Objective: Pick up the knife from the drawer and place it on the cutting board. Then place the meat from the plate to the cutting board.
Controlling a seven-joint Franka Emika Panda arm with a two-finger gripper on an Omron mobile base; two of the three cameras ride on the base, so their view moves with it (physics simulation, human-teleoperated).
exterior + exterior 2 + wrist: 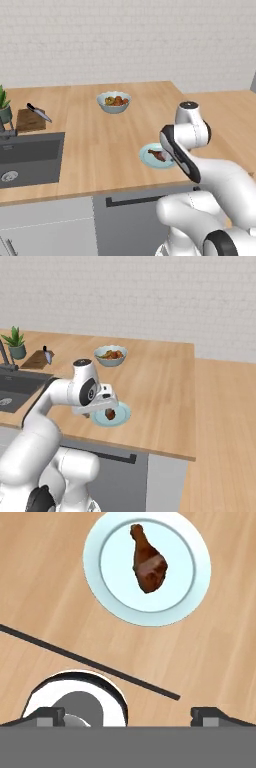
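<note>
At the far left of the wooden counter, the silver-bladed, black-handled chef's knife (pixel 38 113) was seen lying across the small dark brown wooden cutting board (pixel 29 121), so the first half of the task was judged done. Further right, a pale bowl of colourful fruit (pixel 114 102) stood well apart from it. Nearer the counter's front edge, the small reddish-brown chunk of meat (pixel 148 560) was seen on the round pale blue-green plate (pixel 185 602). Its long axis was seen in the hand view running from narrow bone end to thick end. The two-finger gripper (pixel 127 714), empty with its dark tips spread wide, was held above the counter short of the plate, the meat lying ahead of it.
</note>
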